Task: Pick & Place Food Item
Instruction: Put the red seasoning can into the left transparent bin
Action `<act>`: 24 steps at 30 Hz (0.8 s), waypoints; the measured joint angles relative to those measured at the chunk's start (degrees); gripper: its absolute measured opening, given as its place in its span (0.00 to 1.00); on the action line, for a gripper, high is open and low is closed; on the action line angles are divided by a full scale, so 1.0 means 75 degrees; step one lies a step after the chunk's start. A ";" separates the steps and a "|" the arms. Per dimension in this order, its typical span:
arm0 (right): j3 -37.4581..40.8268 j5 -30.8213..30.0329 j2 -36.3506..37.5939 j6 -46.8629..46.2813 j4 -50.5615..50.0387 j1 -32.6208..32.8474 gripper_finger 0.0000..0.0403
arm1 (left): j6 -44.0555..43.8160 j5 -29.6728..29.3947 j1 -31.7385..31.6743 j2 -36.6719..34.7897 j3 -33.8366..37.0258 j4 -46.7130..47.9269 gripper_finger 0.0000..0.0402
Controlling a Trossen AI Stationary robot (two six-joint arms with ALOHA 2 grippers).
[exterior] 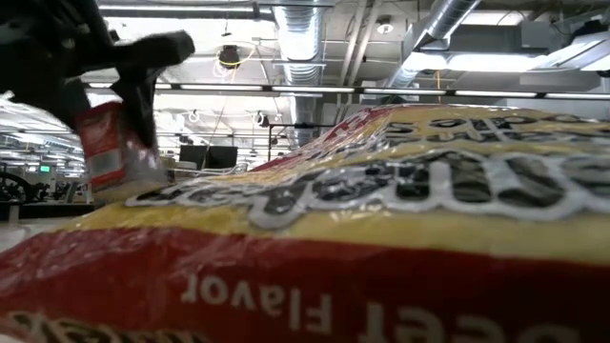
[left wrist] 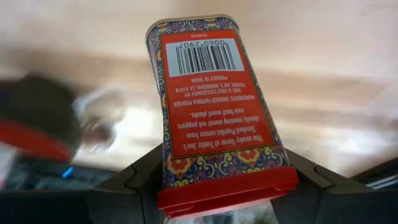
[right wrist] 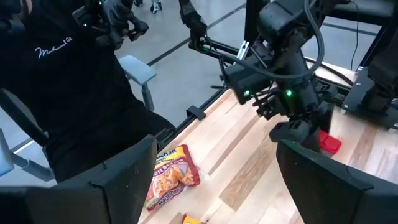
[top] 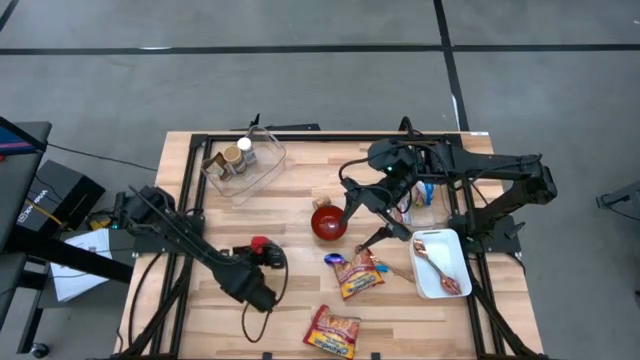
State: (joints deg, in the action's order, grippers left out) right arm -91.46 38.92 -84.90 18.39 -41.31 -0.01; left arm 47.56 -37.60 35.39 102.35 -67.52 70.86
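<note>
1. The paprika tin (left wrist: 217,106) sits in my left tool (top: 268,252), pinched between the two fingers (left wrist: 140,177) near its red cap. In the high view it shows as a red spot at about 8 o'clock on the tabletop (top: 290,200), down at the wood as far as I can tell.
2. I judge the pick is done and the carry is the step in hand; the placing is not yet done.
3. Just beyond the tin, toward 3 o'clock, stands a red bowl (top: 327,222), with a noodle packet (top: 357,275) beside it and another packet (top: 333,330) at 6 o'clock.
4. My right tool (top: 392,228) hangs wide and empty near the bowl, with a white tray (top: 440,263) at 4 o'clock.
5. A clear bin (top: 243,160) of jars lies at 11 o'clock.
6. Next, I must keep the tin level, clear the right arm, and let go only once the tin rests on something.
</note>
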 joint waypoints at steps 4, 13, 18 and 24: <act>0.0000 0.0000 0.0002 0.0006 -0.0086 0.0006 0.81 | 0.0019 0.0480 -0.0002 0.0257 -0.0018 0.0294 0.51; 0.0000 0.0000 0.0002 0.0120 -0.0281 0.0003 0.81 | -0.0395 0.1348 0.0048 0.0439 -0.0015 0.0678 0.52; 0.0000 0.0000 0.0002 0.0171 -0.0287 0.0003 0.81 | -0.0398 0.1360 0.0048 0.0439 -0.0015 0.0643 0.55; 0.0000 0.0002 0.0002 0.0170 -0.0281 0.0003 0.81 | -0.0433 0.1357 0.0048 0.0439 -0.0015 0.0401 0.59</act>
State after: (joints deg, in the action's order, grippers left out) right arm -91.46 38.93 -84.88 19.66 -43.42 0.01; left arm 44.31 -27.42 35.75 105.64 -67.64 73.86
